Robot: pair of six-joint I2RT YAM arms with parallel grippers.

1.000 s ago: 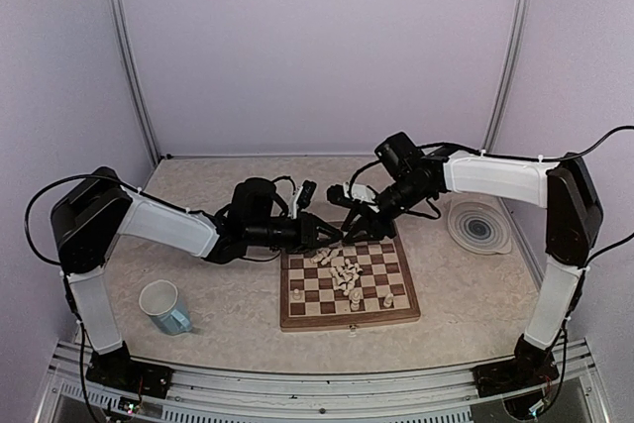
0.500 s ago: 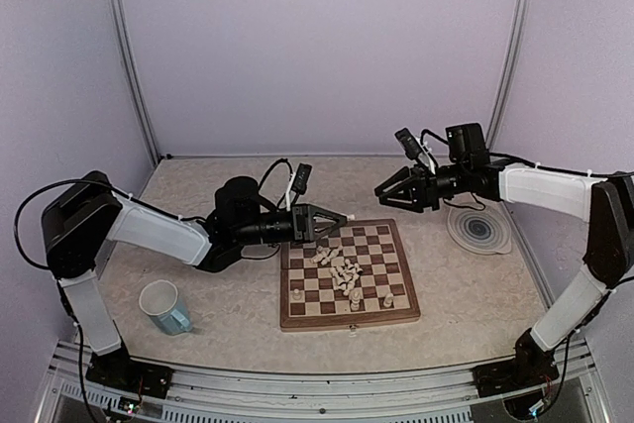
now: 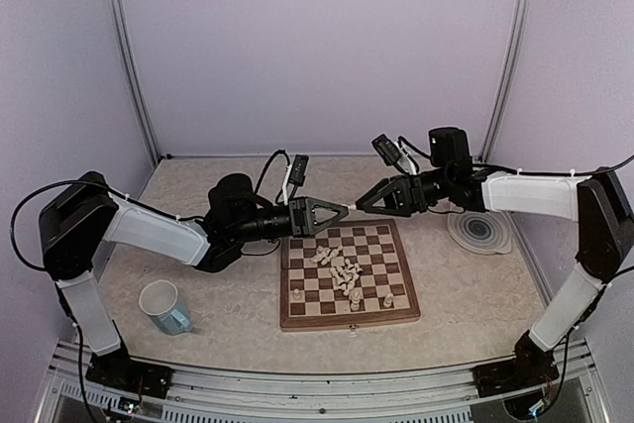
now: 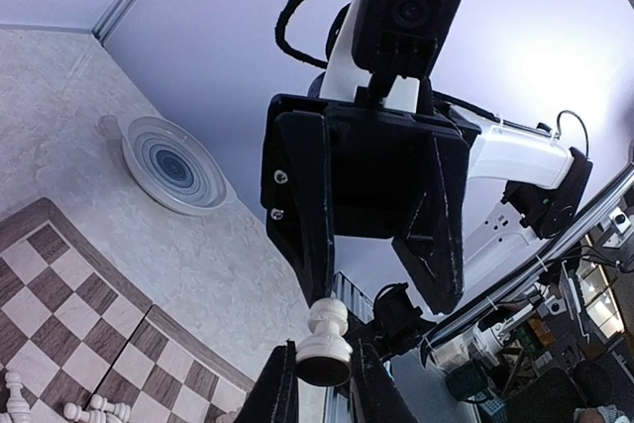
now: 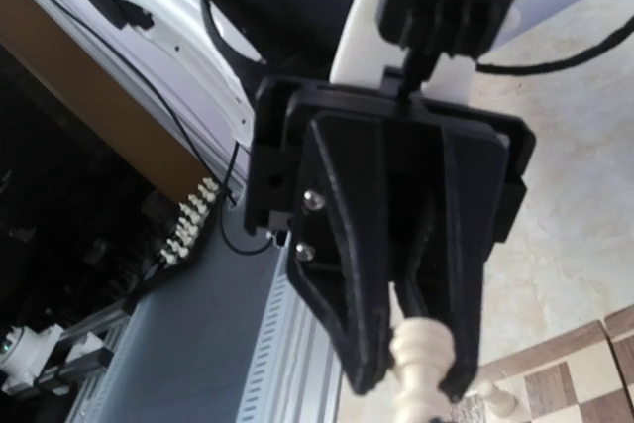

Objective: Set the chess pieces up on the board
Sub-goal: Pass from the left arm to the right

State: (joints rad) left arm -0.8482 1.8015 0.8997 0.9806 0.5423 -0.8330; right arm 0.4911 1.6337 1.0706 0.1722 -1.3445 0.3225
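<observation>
The board lies at the table's middle, with a heap of cream chess pieces lying on it and a few standing near its front edge. My left gripper hovers above the board's far edge, shut on the base of a cream pawn. The left wrist view shows its fingers clamping the pawn. My right gripper faces it tip to tip, and its jaws stand half open, one finger touching the pawn's head. The right wrist view shows the left gripper holding the pawn.
A round grey-blue ringed plate sits to the right of the board, also in the left wrist view. A light blue cup stands at the front left. Both arms reach across above the board's far edge.
Both grippers rose from the board's far edge. The right gripper pulled away to the right, then came back left to meet the left gripper, which holds the pawn up.
</observation>
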